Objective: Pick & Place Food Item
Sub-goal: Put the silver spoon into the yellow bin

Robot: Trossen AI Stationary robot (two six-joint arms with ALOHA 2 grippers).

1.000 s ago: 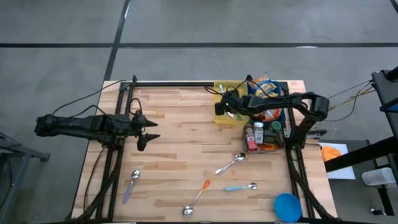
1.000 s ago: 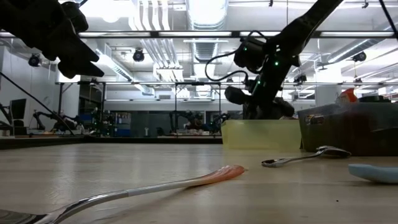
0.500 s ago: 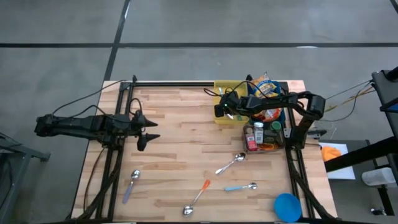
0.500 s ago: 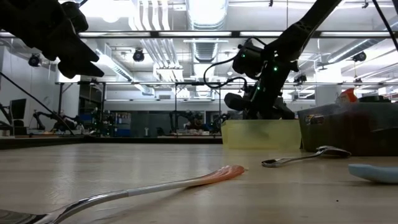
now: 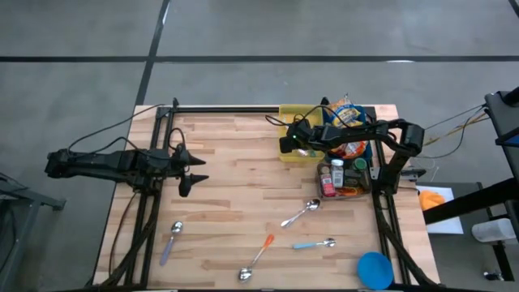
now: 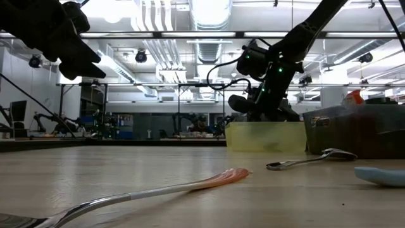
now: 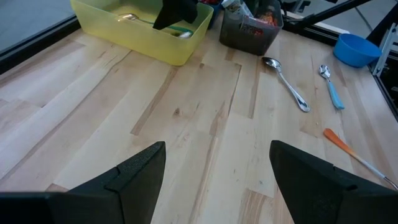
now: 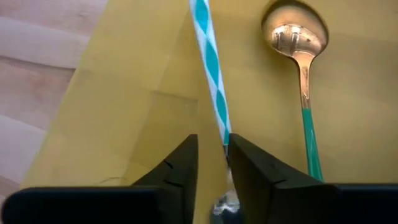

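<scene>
My right gripper (image 8: 211,149) reaches down into the yellow bin (image 5: 285,118) at the table's far right, its fingers a little apart. A spoon with a teal-and-white striped handle (image 8: 210,68) lies between them on the bin floor. A second spoon with a plain teal handle (image 8: 300,68) lies beside it. Food items, snack bags (image 5: 349,113) and small bottles (image 5: 328,180), sit in the blue bin next to the yellow one and the dark bin in front of it, respectively. My left gripper (image 5: 195,173) waits open above the table's left side. My right gripper stands astride the striped handle, pointing steeply down from above, fingers along the handle. The handle's near part (image 8: 224,140) runs close to one finger's inner edge (image 8: 239,162); whether it touches I cannot tell. The rest of the handle rests on the bin floor.
Loose spoons lie on the near half of the table: a silver one (image 5: 302,213), an orange-handled one (image 5: 259,255), a blue-handled one (image 5: 316,243) and one at the near left (image 5: 173,239). A blue bowl (image 5: 375,269) sits at the near right corner.
</scene>
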